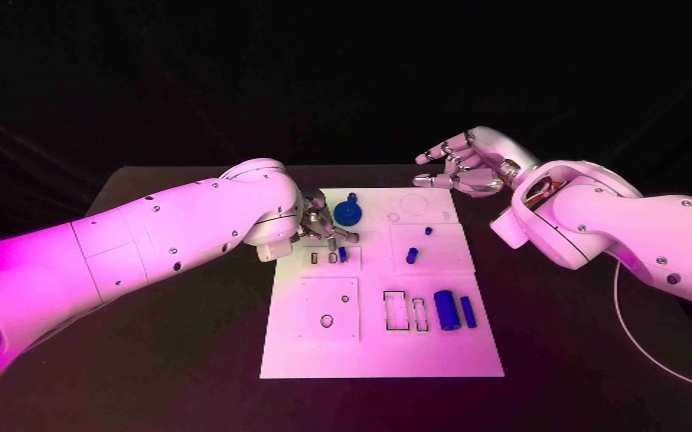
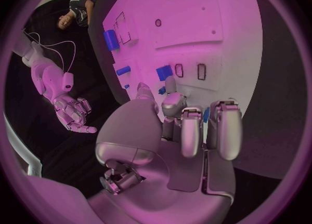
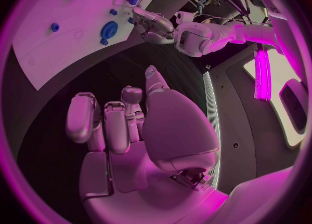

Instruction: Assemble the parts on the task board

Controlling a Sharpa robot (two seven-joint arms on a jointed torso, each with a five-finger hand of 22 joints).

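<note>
You are looking down at a black table that spans the lower half of the head frame; its far edge runs across just above the middle. Behind it, the upper half of that frame is plain darkness, with no wall or window to make out. A thin pale cable loops over the tabletop at the right edge of the frame.

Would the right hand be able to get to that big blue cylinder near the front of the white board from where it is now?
Probably yes. The right hand hovers empty off the task board's far corner; nothing stands over the blue cylinder, and the left hand works across the board.
</note>
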